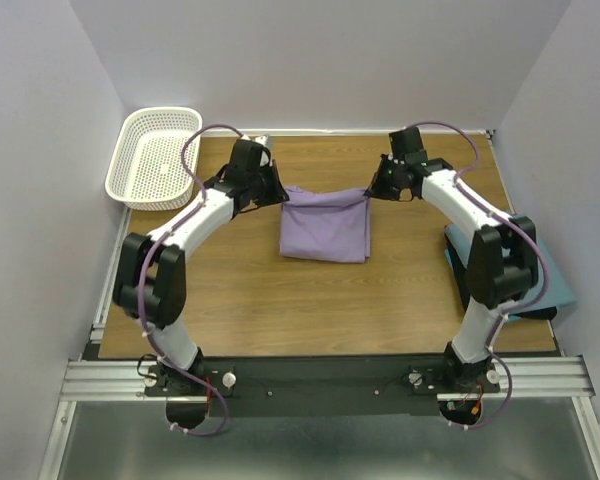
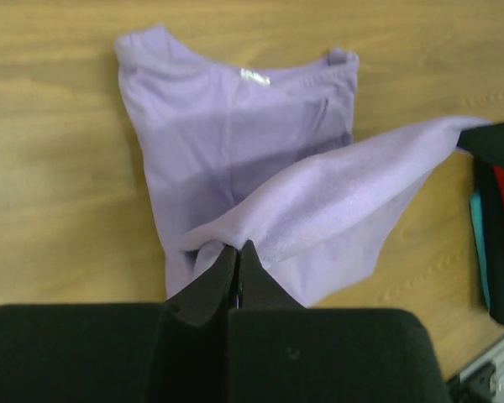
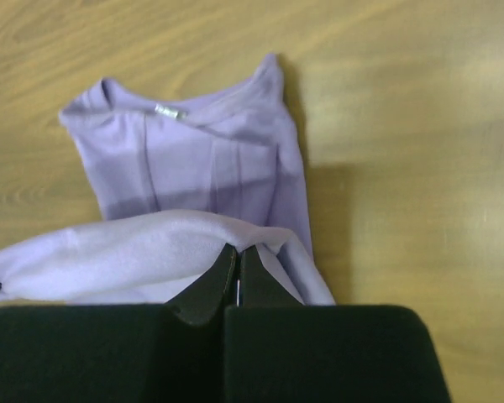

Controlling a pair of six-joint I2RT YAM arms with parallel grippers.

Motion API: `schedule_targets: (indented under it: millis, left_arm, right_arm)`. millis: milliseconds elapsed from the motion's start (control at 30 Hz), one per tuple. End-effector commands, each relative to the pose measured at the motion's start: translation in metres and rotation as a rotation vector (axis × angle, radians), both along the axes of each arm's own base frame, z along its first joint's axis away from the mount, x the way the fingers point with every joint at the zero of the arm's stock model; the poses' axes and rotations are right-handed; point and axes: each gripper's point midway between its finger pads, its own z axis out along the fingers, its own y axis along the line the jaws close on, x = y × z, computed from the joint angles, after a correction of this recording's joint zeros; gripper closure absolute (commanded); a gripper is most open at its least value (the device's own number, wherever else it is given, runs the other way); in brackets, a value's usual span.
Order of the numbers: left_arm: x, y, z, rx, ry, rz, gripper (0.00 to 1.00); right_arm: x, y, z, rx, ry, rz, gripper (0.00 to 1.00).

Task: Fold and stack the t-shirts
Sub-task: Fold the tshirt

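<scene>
Item: lavender t-shirt (image 1: 325, 228), partly folded into a narrow panel.
Location: centre of the table (image 1: 280, 300), between the two arms. The collar end, with its small white label, lies flat on the wood. The far edge is raised off the surface and hangs as a shallow sagging span between the two grippers.
Left gripper (image 2: 238, 252): jaws pinched together on one corner of the raised edge, with cloth bunched at the tips.
Right gripper (image 3: 238, 254): jaws pinched together on the opposite corner of the same edge.
Second item: teal t-shirt (image 1: 552, 278), at the right edge of the table, partly hidden behind the right arm. Its state of folding cannot be determined.
Handling: judged light, soft and limp. The cloth drapes and creases under its own weight and offers no stiffness. It is not fragile. The weave appears matt, so slip in the jaws is unlikely, though layers may slide over one another.
Grip points: take hold at corners or along a fold edge, both sides level, with the span kept lightly taut.
Surface: flat wood-grain board, smooth, likely low in friction against cloth.
Surroundings: plain pale walls (image 1: 310, 60) on three sides. A white mesh basket (image 1: 155, 155) sits at the far left corner. A metal rail (image 1: 320, 375) carries the arm bases.
</scene>
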Motion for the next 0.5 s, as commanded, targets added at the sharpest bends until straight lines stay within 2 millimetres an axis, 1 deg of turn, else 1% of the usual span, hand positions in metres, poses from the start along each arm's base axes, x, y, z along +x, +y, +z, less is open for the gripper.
schedule_targets:
  millis: [0, 33, 67, 100, 133, 167, 200, 233, 267, 300, 333, 367, 400, 433, 467]
  left_arm:
    - [0.052, -0.005, -0.004, -0.047, -0.04, 0.06, 1.0]
    - [0.063, -0.006, -0.027, -0.035, 0.001, 0.075, 1.0]
    - [0.081, -0.012, -0.017, -0.053, -0.026, 0.076, 1.0]
    - [0.088, -0.012, -0.051, -0.016, 0.033, 0.068, 0.98]
    - [0.11, -0.017, -0.034, -0.016, -0.011, 0.068, 0.96]
    - [0.112, -0.013, -0.045, 0.024, 0.024, 0.06, 0.96]
    - [0.121, -0.008, -0.064, 0.045, 0.054, 0.072, 0.88]
    - [0.131, -0.008, -0.053, 0.035, 0.026, 0.069, 0.84]
    - [0.135, -0.003, -0.051, 0.034, 0.015, 0.075, 0.76]
    - [0.138, 0.001, -0.04, 0.027, -0.007, 0.082, 0.72]
    - [0.14, 0.012, -0.035, 0.022, -0.013, 0.102, 0.68]
    - [0.14, 0.017, -0.029, 0.016, -0.025, 0.106, 0.65]
    - [0.142, 0.021, -0.006, -0.005, -0.074, 0.116, 0.64]
    - [0.141, 0.027, 0.001, -0.014, -0.088, 0.128, 0.64]
    - [0.138, 0.034, -0.001, -0.017, -0.09, 0.145, 0.62]
  right_arm:
    - [0.054, 0.002, -0.009, 0.044, -0.055, 0.027, 1.0]
    - [0.064, 0.005, -0.028, 0.047, -0.029, 0.042, 0.99]
    - [0.072, 0.005, -0.035, 0.054, -0.025, 0.044, 0.96]
    - [0.086, 0.007, -0.029, 0.061, -0.049, 0.039, 0.92]
    - [0.092, 0.005, -0.048, 0.067, -0.013, 0.034, 0.8]
    - [0.094, 0.008, -0.053, 0.082, -0.002, 0.042, 0.67]
    - [0.103, 0.009, -0.046, 0.079, -0.031, 0.049, 0.56]
    - [0.106, 0.007, -0.05, 0.065, -0.033, 0.045, 0.41]
    - [0.111, 0.002, -0.049, 0.046, -0.044, 0.03, 0.36]
    - [0.115, -0.001, -0.044, 0.028, -0.065, 0.025, 0.31]
    - [0.118, -0.009, -0.037, 0.004, -0.084, -0.002, 0.23]
    - [0.118, -0.012, -0.039, -0.009, -0.083, -0.009, 0.22]
    - [0.115, -0.015, -0.032, -0.022, -0.095, -0.01, 0.22]
    - [0.115, -0.015, -0.024, -0.023, -0.111, -0.011, 0.22]
    - [0.11, -0.017, -0.025, -0.03, -0.107, -0.009, 0.22]
